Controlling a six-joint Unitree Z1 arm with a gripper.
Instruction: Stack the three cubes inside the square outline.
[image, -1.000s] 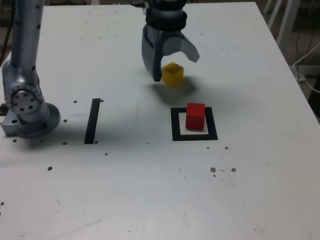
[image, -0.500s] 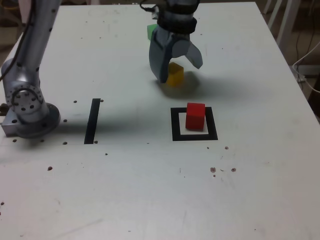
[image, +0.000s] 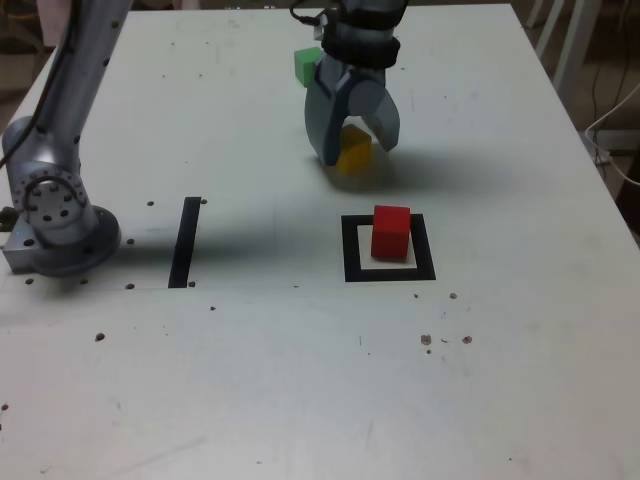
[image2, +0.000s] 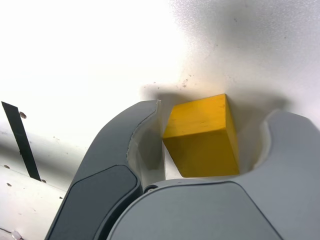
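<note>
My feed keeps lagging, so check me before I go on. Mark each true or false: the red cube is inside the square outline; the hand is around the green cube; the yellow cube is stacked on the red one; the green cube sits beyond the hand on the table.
1. The red cube is inside the square outline. True.
2. The hand is around the green cube. False: its jaws straddle the yellow cube.
3. The yellow cube is stacked on the red one. False: it sits on the table, apart from the red cube.
4. The green cube sits beyond the hand on the table. True.
</note>
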